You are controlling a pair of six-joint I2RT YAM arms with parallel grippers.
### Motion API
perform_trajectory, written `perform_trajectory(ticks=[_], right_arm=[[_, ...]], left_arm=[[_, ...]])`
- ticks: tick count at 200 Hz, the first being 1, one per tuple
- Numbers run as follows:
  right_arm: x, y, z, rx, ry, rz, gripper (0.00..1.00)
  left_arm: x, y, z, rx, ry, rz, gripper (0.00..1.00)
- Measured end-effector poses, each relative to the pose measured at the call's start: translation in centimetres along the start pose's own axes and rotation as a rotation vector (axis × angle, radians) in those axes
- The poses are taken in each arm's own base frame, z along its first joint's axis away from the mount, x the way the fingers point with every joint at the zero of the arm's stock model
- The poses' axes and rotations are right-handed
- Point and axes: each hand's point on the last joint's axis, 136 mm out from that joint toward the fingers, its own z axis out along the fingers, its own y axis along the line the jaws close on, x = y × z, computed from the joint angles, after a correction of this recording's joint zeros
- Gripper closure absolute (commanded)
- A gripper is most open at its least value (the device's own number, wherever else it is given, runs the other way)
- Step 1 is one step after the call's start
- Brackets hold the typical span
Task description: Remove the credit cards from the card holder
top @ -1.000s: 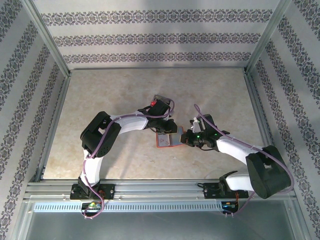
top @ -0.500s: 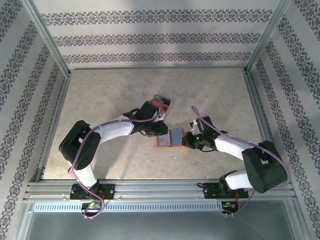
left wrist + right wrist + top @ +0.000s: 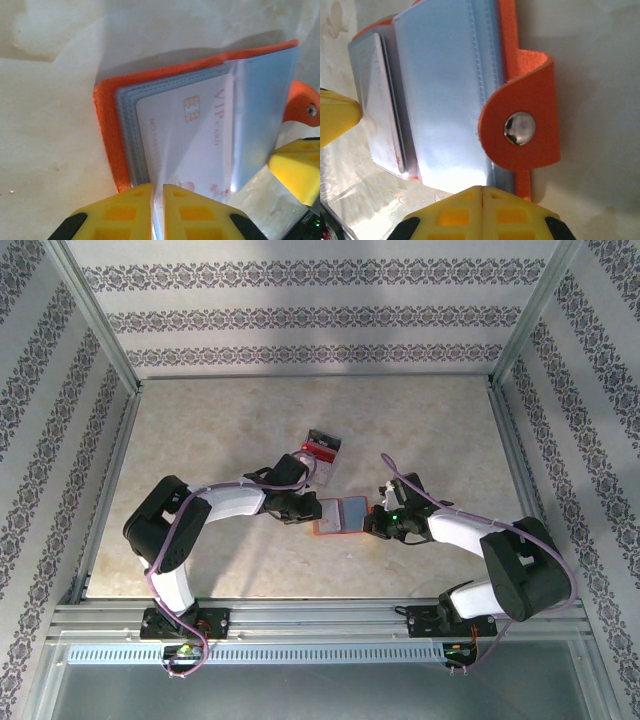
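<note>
Lying open on the worktop point(image 3: 220, 420) in the top view, the card holder point(image 3: 345, 513) sits between the left tool point(image 3: 306, 508) and the right tool point(image 3: 372, 524), with a clear box point(image 3: 322, 446) near behind it. At the left wrist, the left tool point(image 3: 157, 192) is part open, its tips around the edge of a clear pocket page, by 1 white VIP card point(image 3: 195, 135) in the grey-blue pockets point(image 3: 129, 130). At the right wrist, the right tool point(image 3: 481, 195) is clenched, its tips at the card holder's point(image 3: 445, 90) edge beside the snap tab point(image 3: 520, 125); whether it grips that edge I cannot tell.
</note>
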Motion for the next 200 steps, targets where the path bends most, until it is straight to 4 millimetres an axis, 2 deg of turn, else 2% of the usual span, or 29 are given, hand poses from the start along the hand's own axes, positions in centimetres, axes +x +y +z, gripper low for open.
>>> perform_trajectory(ticks=[72,95,113,141,173,200], right_arm=[[0.0,-0.4,0.2,0.015,0.003,-0.002,0.99],[0.0,-0.3,0.1,0.015,0.001,-0.01,0.97],[-0.1,0.1,-0.4,0.008,-0.007,-0.018,0.92],[-1.2,2.3,-2.0,-0.042,-0.052,-0.054,0.81],[-2.4,6.7,-4.1,-0.136,-0.104,-0.117,0.68],[-2.3,10.1,-4.3,-0.196,-0.085,-0.165,0.67]], left_arm=[[-0.2,0.1,0.5,0.016,-0.011,0.006,0.87],[-0.3,0.1,0.5,0.019,-0.014,0.007,0.87],[-0.3,0.1,0.5,0.022,-0.016,0.008,0.87],[-0.3,0.0,0.5,0.024,-0.015,0.009,0.87],[-0.3,0.0,0.5,0.025,-0.016,0.009,0.87],[-0.3,0.0,0.5,0.025,-0.016,0.009,0.87]])
